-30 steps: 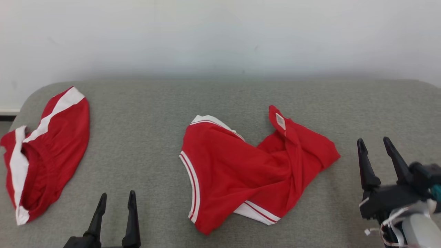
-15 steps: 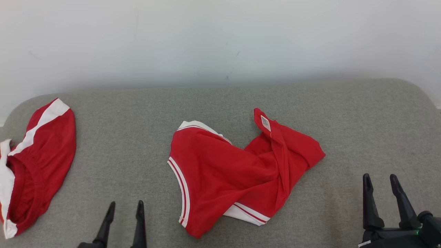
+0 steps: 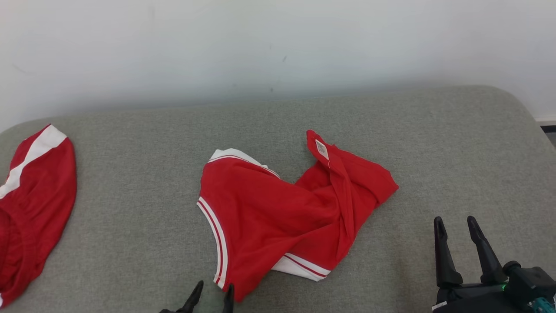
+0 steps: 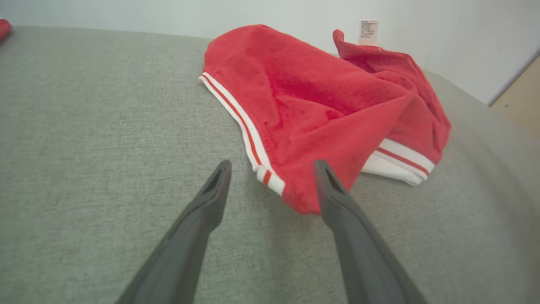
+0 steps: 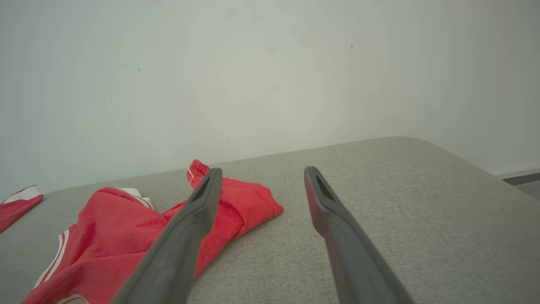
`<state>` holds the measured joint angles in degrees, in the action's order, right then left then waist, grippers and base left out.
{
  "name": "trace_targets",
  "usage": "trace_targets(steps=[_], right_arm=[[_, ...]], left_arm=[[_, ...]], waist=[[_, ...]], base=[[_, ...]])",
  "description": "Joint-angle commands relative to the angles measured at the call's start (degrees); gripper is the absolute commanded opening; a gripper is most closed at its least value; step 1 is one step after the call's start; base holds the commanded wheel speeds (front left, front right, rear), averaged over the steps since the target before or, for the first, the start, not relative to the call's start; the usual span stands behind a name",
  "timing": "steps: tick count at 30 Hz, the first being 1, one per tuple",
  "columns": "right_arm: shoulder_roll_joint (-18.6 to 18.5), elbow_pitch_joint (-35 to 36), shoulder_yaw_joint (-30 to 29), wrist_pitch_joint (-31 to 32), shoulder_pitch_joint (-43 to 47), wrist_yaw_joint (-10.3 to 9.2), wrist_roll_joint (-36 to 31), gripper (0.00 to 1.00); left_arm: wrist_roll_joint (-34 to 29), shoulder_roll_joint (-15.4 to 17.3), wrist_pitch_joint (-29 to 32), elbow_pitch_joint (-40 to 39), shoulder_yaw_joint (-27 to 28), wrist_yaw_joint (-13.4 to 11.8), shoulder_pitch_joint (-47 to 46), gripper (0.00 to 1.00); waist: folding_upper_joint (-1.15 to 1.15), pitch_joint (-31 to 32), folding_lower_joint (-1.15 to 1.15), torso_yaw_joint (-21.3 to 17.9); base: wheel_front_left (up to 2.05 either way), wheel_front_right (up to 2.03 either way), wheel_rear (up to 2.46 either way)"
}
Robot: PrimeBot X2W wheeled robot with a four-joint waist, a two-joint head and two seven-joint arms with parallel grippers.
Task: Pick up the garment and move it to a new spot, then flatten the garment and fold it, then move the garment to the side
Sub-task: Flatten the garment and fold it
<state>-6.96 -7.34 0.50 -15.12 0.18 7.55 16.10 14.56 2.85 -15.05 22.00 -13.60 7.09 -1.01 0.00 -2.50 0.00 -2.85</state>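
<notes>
The garment [image 3: 282, 213] is a crumpled piece of red cloth with white striped trim and a white label, lying mid-surface on the grey cushion [image 3: 130, 174]. My left gripper [image 3: 215, 287] is open at the view's bottom edge, right at the garment's near corner. In the left wrist view the open left gripper [image 4: 272, 164] has that corner of the garment [image 4: 320, 97] between its fingertips. My right gripper [image 3: 455, 219] stands open at the lower right, apart from the cloth. The right wrist view has the open right gripper [image 5: 262, 170] with the garment [image 5: 114, 228] off to its left.
A second red and white garment [image 3: 34, 204] lies at the cushion's far left. A pale wall [image 3: 278, 43] rises behind the cushion. The cushion's rounded right edge [image 3: 530, 126] drops to the floor. Bare grey cushion lies between the two garments and to the right.
The head view has shifted. Relative to the garment, my left gripper has moved right to its near corner, and my right gripper has drawn back toward the near edge. The garment lies as before.
</notes>
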Motion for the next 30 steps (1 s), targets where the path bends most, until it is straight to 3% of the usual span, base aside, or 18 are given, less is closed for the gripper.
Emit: trace_targets(steps=[1, 11, 12, 13, 14, 19, 30], right_arm=[[0.20, -0.10, 0.32, -0.04, -0.41, -0.13, -0.18, 1.00], [0.26, -0.61, 0.67, -0.04, -1.32, -0.13, 0.29, 1.00], [0.27, -0.51, 0.57, -0.04, -1.23, -0.13, 0.28, 1.00], [0.30, -0.45, 0.52, -0.04, -1.17, -0.13, 0.26, 1.00], [0.34, -0.36, 0.39, -0.04, -1.15, -0.13, 0.23, 1.00], [0.57, 0.22, -0.69, -0.04, -0.78, -0.13, 0.21, 1.00], [1.74, 0.00, -2.96, -0.04, -0.68, -0.13, 0.30, 1.00]], left_arm=[[0.94, 0.07, -0.07, 1.07, -0.59, 0.19, -1.00, 1.00], [6.84, 0.07, -0.05, 11.69, -3.58, -1.22, -6.11, 1.00], [7.22, 0.08, -0.10, 12.12, -3.76, -1.17, -6.60, 0.49], [7.23, 0.09, -0.14, 12.42, -3.96, -1.15, -7.06, 0.13], [7.61, 0.09, -0.18, 12.59, -4.02, -1.09, -7.52, 0.00], [6.45, 0.48, -0.16, 7.58, -1.52, -1.38, -9.48, 0.00], [1.41, 4.90, 1.65, -16.45, 0.73, -2.60, -4.97, 0.00]], waist=[[0.00, -0.49, 0.00, -0.99], [0.00, -1.42, 0.00, -4.09], [0.00, -1.49, 0.00, -4.18], [0.00, -1.54, 0.00, -4.26], [0.00, -1.59, 0.00, -4.29], [0.00, -2.20, 0.00, -3.34], [0.00, -2.58, 0.00, 1.73]], base=[[0.00, 0.00, 0.00], [0.00, 0.00, 0.00], [0.00, 0.00, 0.00], [0.00, 0.00, 0.00], [0.00, 0.00, 0.00], [0.00, 0.00, 0.00], [0.00, 0.00, 0.00]])
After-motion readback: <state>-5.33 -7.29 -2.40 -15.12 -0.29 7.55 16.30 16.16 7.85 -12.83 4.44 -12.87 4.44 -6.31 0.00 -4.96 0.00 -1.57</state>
